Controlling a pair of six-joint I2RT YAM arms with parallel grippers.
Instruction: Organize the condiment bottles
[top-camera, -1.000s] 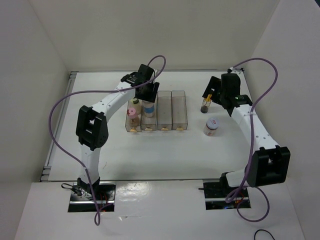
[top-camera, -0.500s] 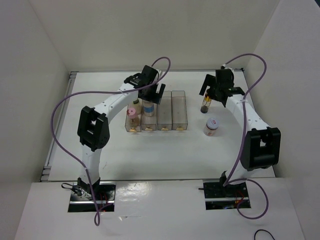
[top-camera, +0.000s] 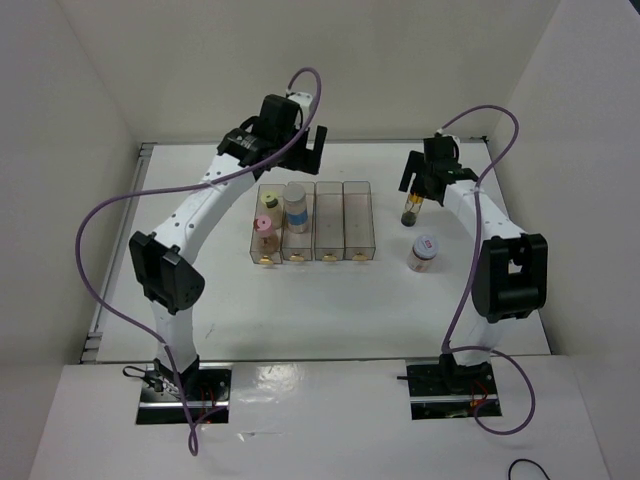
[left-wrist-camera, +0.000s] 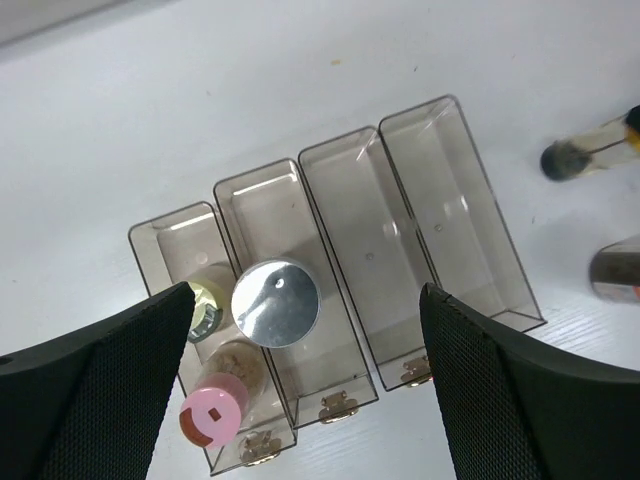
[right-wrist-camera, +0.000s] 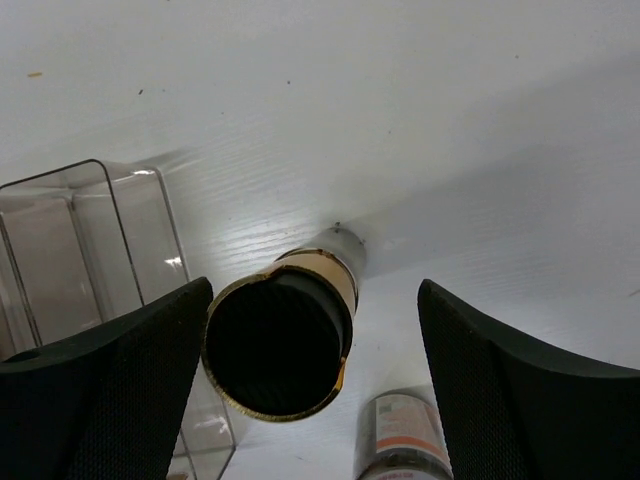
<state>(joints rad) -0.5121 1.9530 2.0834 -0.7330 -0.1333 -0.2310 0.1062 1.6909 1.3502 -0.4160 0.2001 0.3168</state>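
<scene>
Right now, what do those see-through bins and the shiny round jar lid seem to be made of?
The bins: likely clear smoky plastic, glossy; the table shows through, with brass-looking latches. The jar lid: seemingly brushed metal or silvery plastic; it gleams evenly.

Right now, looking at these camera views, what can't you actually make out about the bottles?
Yellow-green-capped jar: left wrist view, partly behind a finger of the left hand.
Red-marked jar: right wrist view, cut off by the bottom edge; print blurred.
Slim brown bottle: right wrist view, seen end-on, body mostly hidden behind its own top.
Top view: any writing on the jars is too small to read.
</scene>
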